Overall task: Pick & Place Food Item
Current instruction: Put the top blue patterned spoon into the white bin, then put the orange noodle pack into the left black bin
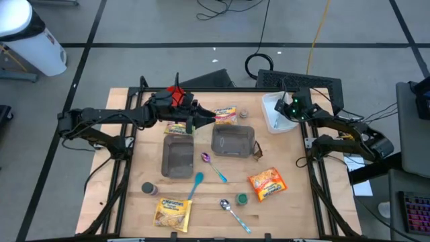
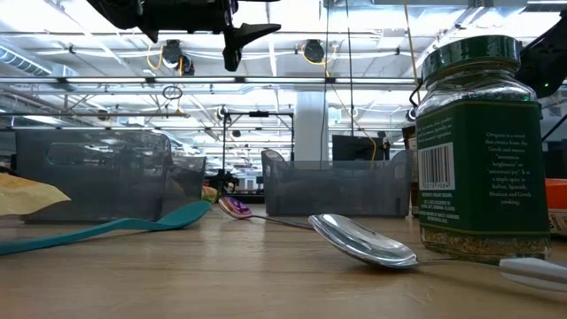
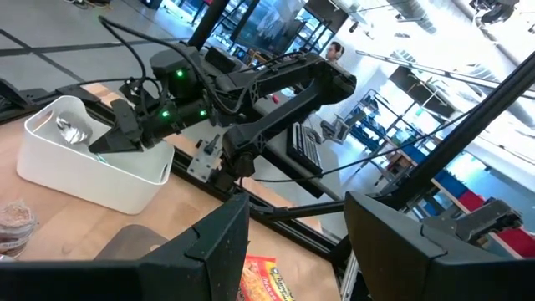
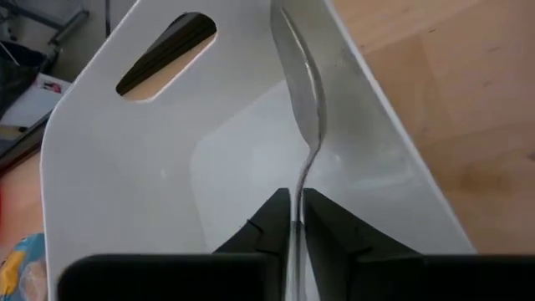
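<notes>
The right gripper hides the lower handle of a slim metal spoon, its narrow jaws pinching the shaft. The spoon's long axis runs straight away from the gripper, bowl end farthest, inside a smooth white plastic bin with a slotted handle, at the desk's two o'clock corner. The left gripper hovers near twelve o'clock over the desk, jaws apart and empty.

Grey floor with dark tape lines — white bin at corner, bright ceiling lights.
</notes>
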Controlling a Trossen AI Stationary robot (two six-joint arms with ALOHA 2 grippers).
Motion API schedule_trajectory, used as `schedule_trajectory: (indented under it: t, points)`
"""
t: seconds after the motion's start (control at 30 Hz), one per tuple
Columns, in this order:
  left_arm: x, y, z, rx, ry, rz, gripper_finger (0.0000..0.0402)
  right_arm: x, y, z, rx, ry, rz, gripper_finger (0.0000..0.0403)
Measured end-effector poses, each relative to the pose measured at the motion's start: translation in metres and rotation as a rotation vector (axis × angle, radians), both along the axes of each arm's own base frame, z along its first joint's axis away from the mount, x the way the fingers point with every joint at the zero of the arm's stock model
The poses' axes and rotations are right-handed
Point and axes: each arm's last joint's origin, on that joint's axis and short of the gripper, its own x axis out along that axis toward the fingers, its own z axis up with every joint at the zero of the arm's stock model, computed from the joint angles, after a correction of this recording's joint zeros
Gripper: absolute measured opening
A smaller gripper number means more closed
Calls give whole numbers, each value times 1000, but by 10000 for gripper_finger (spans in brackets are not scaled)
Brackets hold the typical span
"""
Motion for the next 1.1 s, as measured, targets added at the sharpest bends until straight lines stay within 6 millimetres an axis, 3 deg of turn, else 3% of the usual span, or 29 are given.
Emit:
schedule_trajectory:
  t: [0.4, 1.1]
  points:
    - [-1, 4, 0, 5, -1, 14, 207, 1, -1, 2, -5, -39, -21, 118]
    - [-3, 10, 0, 4, -1, 14, 207, 0, 0, 14, -57, -98, -42, 128]
